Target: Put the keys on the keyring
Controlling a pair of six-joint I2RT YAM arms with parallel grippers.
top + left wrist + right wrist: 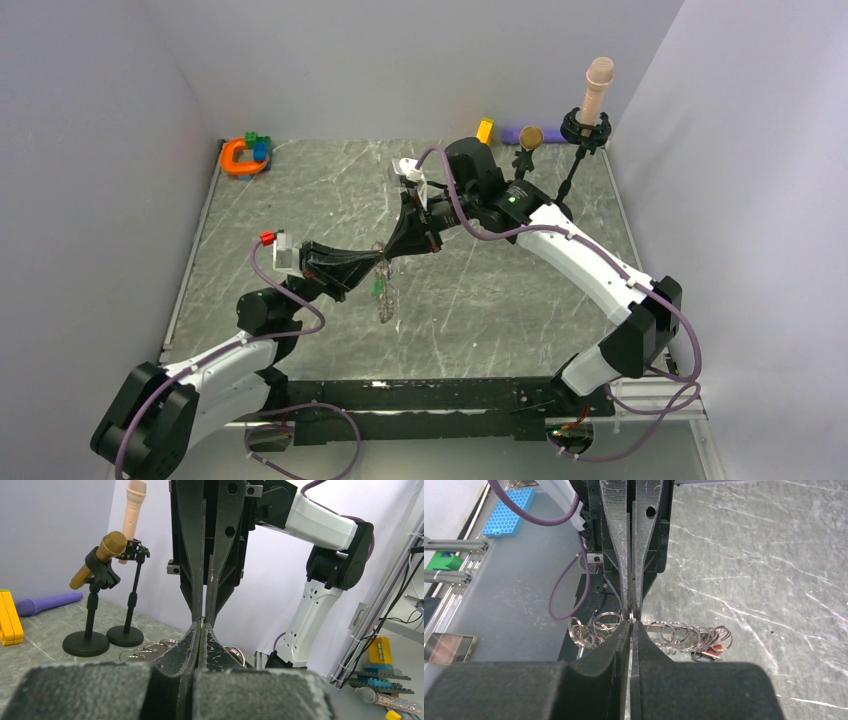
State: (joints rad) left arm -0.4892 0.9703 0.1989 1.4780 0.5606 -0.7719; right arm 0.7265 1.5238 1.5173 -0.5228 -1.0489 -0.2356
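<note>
Keyring (386,300) hangs from my L gripper (200,628) and R gripper (631,625), tips meeting at its top; both jaw prs clamped on it. Red, green keys (718,649) among its loops.

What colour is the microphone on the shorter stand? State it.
The microphone is gold; the left wrist view shows it best.

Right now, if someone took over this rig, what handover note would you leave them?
Left gripper: shut on the keyring, tip to tip with the right.
Right gripper: shut on the same keyring.
Keyring: held mid-table between both grippers, loops hanging on either side.
Keys: a green key and a red key show among the loops.
Done: cannot tell which keys are threaded.
Left: look for loose keys, finish threading.
</note>
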